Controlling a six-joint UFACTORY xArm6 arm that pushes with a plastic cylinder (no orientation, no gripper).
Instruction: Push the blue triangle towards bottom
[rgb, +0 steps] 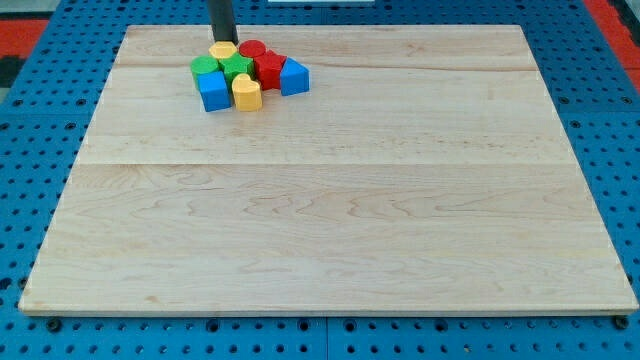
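The blue triangle (294, 76) sits at the right end of a tight cluster of blocks near the view's top left of the wooden board (330, 200). The cluster also holds a blue cube (214, 90), a yellow heart-like block (246, 93), a red block (269, 69), a red cylinder (251, 49), a green block (238, 68), a green cylinder (205, 67) and a yellow hexagon (222, 50). My tip (220, 40) stands just behind the yellow hexagon, at the top of the cluster, well left of the blue triangle.
The board lies on a blue perforated base (40, 120). The cluster is close to the board's top edge (330, 27).
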